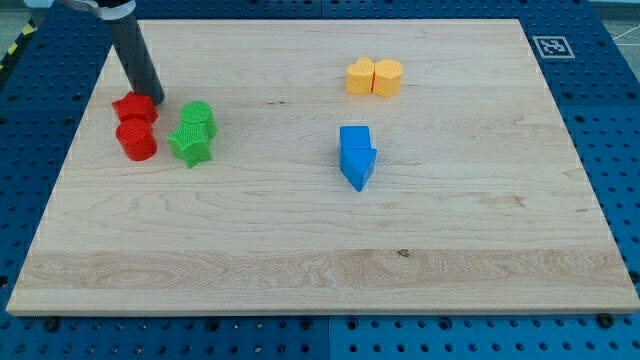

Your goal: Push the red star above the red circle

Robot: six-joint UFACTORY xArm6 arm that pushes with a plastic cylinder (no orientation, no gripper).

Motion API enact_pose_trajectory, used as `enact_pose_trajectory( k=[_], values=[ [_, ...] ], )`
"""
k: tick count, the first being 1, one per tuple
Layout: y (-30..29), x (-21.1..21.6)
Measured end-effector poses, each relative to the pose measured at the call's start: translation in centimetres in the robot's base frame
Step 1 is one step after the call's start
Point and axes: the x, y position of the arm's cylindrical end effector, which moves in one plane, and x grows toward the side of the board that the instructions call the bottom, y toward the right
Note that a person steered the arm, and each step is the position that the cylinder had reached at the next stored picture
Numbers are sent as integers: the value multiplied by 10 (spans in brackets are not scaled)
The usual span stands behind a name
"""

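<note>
Camera view: my tip [155, 99] touches the red star [133, 107], directly above the red circle [137, 140]; star's pointing unclear.

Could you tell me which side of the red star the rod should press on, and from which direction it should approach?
It looks nearly placed: the red star already touches the red circle from the view's top. My tip sits at the star's upper right edge. If anything, nudge that edge gently toward the view's left, not downward.
</note>
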Motion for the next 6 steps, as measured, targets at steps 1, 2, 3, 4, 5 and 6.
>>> enact_pose_trajectory(
  k=[1, 2, 3, 4, 5, 6],
  values=[
    [0, 1],
    [0, 1],
    [0, 23],
    [0, 42],
    [4, 34],
    [41, -21]
  ],
)
